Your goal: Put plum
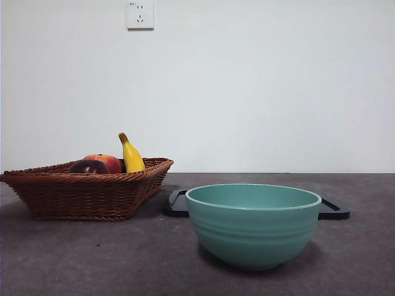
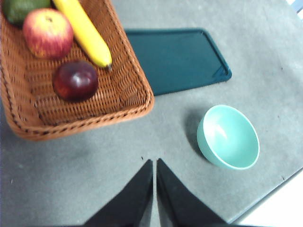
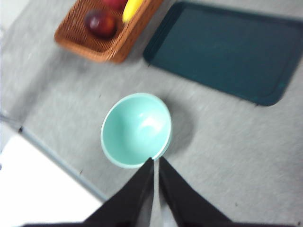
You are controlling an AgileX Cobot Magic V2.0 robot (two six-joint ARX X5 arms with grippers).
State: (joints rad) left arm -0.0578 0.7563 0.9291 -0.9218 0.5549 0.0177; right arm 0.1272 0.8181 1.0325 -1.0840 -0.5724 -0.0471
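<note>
Your left gripper (image 2: 155, 163) hangs high over bare bench (image 2: 85, 161), jaws closed together and holding nothing. Ahead of it sits the basket (image 2: 137, 101), with the bowl (image 2: 229, 137) off to one side and well apart from the jaws.

Your right gripper (image 3: 155, 161) is likewise closed and empty, and hangs high, short of the near side of the bowl (image 3: 135, 130). Beyond the bowl lie the tray (image 3: 222, 49) and the basket (image 3: 102, 49).

The plum (image 2: 75, 80) rests on the basket floor near a corner, just beside the tip of the banana (image 2: 85, 30). The apple (image 2: 48, 32) lies next to the banana, and a green fruit (image 2: 21, 8) occupies the far corner.

In the front view, the plum (image 1: 88, 166) shows just above the basket rim (image 1: 92, 176), in front of the apple (image 1: 108, 161). The banana (image 1: 131, 155) stands tilted beside them. The bowl (image 1: 253, 225) stands nearest, in front of the tray (image 1: 176, 203).
</note>
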